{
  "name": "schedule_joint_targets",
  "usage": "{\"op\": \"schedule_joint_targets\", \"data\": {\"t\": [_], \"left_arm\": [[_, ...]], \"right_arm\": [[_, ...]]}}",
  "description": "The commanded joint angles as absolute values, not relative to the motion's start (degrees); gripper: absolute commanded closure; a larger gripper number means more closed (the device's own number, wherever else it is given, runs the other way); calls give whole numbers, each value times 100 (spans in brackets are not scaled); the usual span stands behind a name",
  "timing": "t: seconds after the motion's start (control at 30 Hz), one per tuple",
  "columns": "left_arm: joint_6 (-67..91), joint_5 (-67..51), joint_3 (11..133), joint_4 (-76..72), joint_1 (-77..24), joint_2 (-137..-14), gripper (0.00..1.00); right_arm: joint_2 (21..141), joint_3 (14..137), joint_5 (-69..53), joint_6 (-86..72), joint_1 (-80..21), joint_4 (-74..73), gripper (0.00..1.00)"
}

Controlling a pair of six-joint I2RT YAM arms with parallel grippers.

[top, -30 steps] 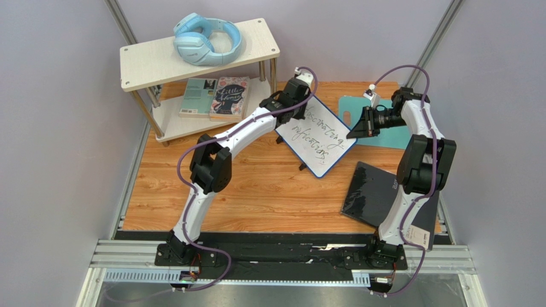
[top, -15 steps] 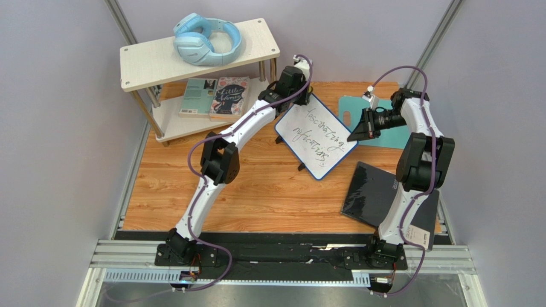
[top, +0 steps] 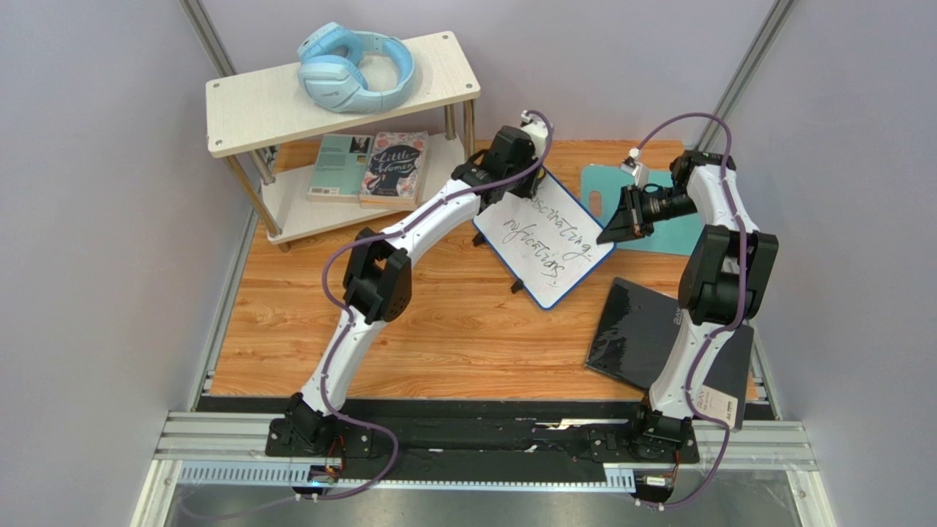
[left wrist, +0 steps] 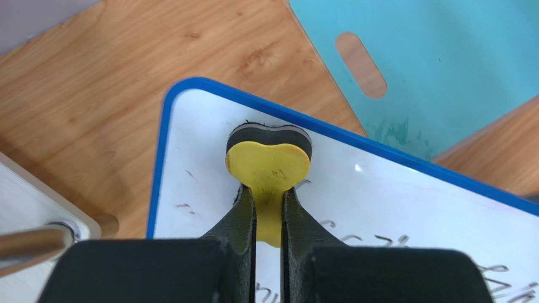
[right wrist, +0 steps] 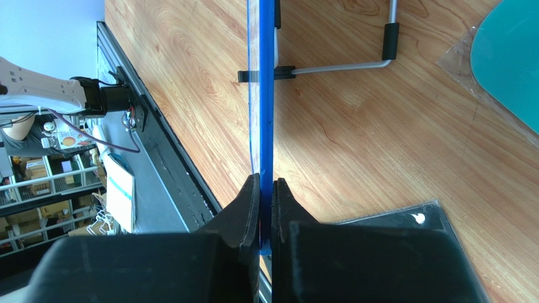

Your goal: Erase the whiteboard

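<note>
Near right on the wooden worktop [top: 440, 329]: black glossy panel [top: 632, 329], lying flat, right arm crossing over it in the top view. Just beyond it, approx mid-worktop & a bit right of ctr, is the whiteboard [top: 542, 236]. It has a blue frame, is propped at a tilt on its wire stand [right wrist: 345, 65] & sits diagonal to the worktop edges, w/ two lines of dark handwriting across it.

Right claw [right wrist: 266, 182] reaches in from the right & is clamped on the board's right edge. Wrist view shows both fingers pinched tight on the thin blue frame, no gap.

Left claw [left wrist: 269, 192] is at the board's far corner, closed hard on the stem of a yellow eraser [left wrist: 269, 163]. The eraser's black felt pad looks pressed to the white surface just inside the frame, w/ a few faint marks to its left.

Far right, beside the board: teal mat [left wrist: 443, 63] w/ an oval slot, flat on the wood.

Far left: two-tier shelf [top: 440, 66], two books [top: 368, 167] on the lower tier, light-blue headphones [top: 354, 68] on top.
</note>
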State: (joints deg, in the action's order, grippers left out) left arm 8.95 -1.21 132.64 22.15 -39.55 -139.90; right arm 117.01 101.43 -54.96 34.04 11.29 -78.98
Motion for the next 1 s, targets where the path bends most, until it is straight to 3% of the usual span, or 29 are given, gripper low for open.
{"op": "schedule_joint_targets", "data": {"t": [0.0,0.4,0.97], "left_arm": [[756,-448,13043,3146,-4614,-14071,100],[659,-396,12569,3314,-5282,-13826,100],[1556,-26,12937,3533,-3736,-14132,100]], "right_arm": [[11681,10424,-5273,3727,984,-7761,100],[11760,10538,-5388,3621,984,-7717,100],[11698,10468,-5388,3788,984,-7831,100]]}}
